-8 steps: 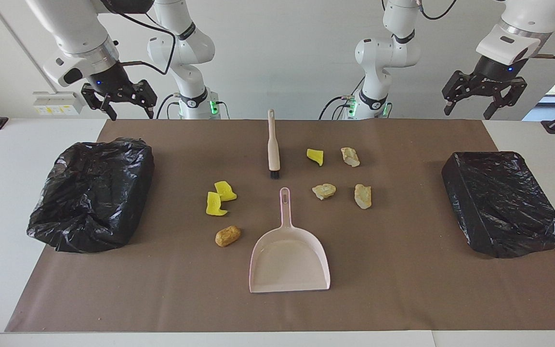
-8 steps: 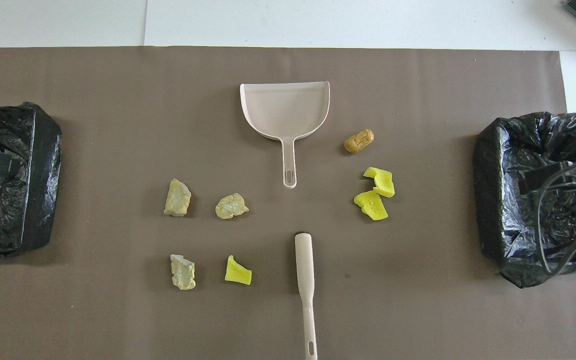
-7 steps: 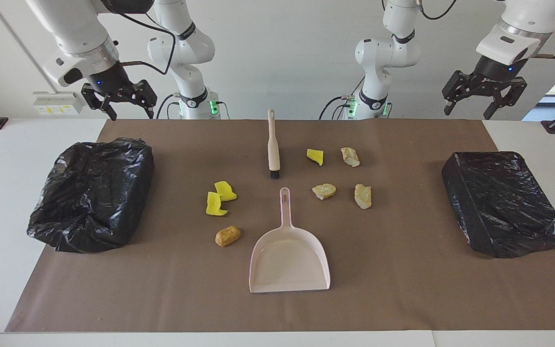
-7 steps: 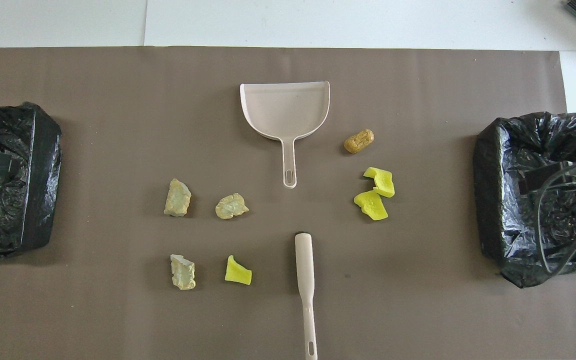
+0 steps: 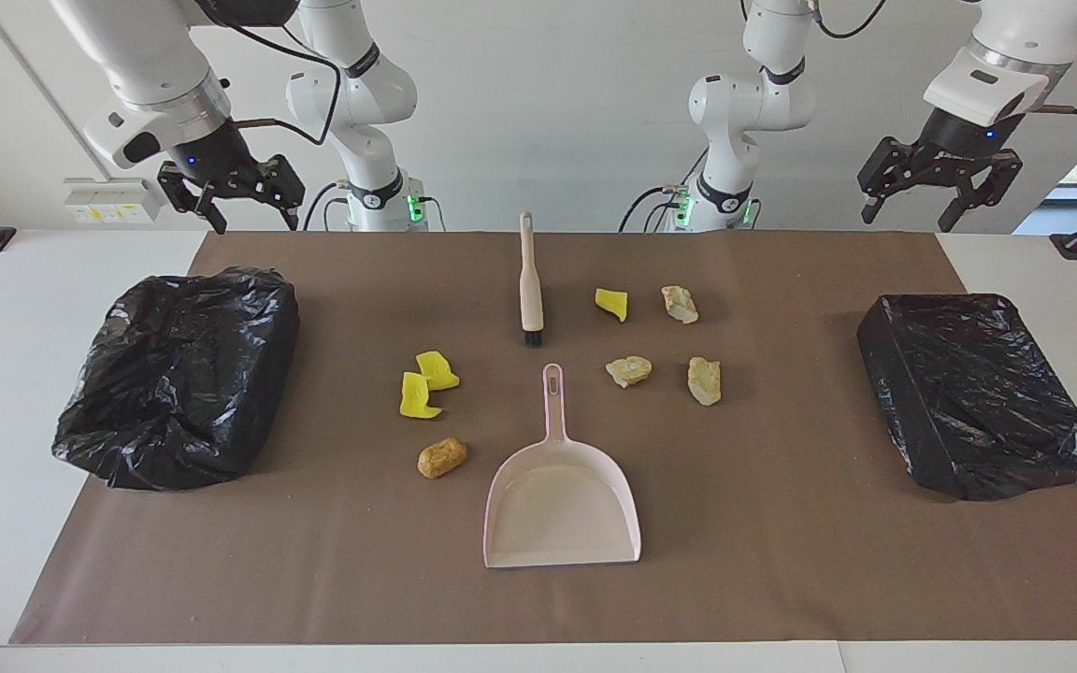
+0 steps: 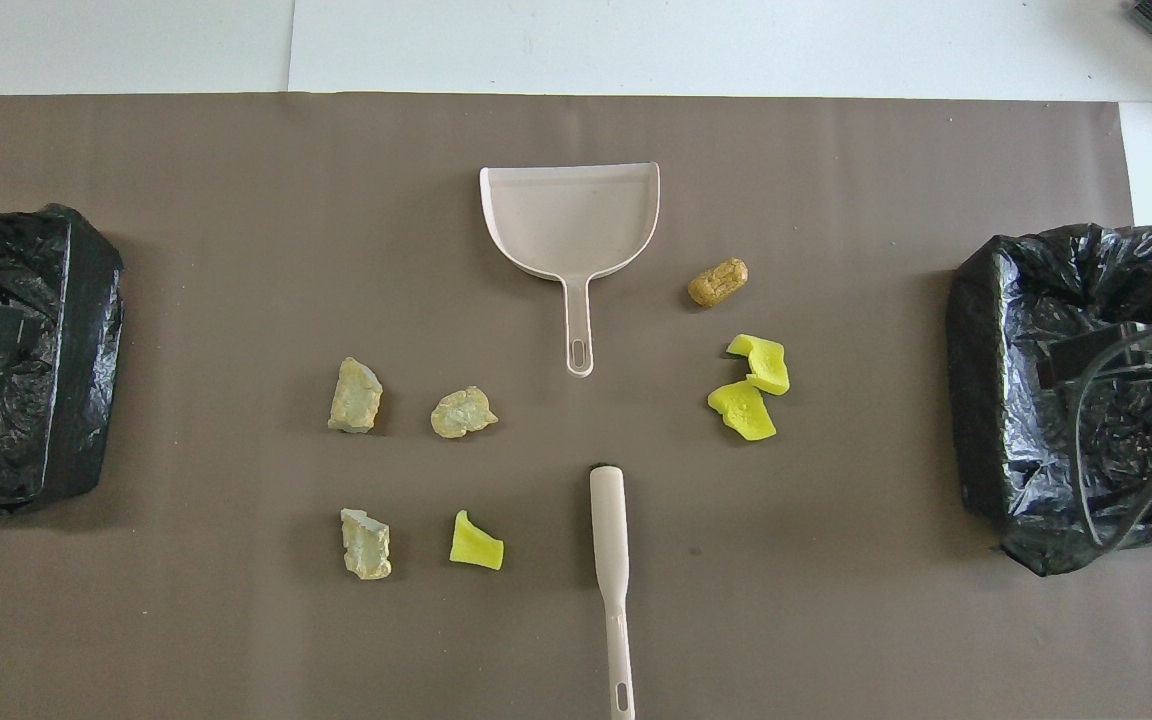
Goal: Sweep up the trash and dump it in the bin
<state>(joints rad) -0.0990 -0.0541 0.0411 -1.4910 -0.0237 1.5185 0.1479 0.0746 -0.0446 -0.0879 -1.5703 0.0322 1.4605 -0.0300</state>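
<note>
Seven trash lumps lie on the brown mat around a pale dustpan (image 5: 562, 505) and a brush (image 5: 528, 280). Two yellow chunks (image 5: 437, 369) (image 5: 418, 396) and the golden-brown lump (image 5: 442, 457) lie toward the right arm's end. The third yellow chunk (image 5: 612, 304) and three beige lumps (image 5: 679, 304) (image 5: 629, 370) (image 5: 704, 380) lie toward the left arm's end. My right gripper (image 5: 253, 221) hangs open and empty over the table edge near its bin. My left gripper (image 5: 908, 219) hangs open and empty near its bin.
A bin lined with a black bag (image 5: 127, 439) stands at the right arm's end, and another (image 5: 997, 449) at the left arm's end. The brush handle points toward the robots, and so does the dustpan handle (image 6: 577, 330).
</note>
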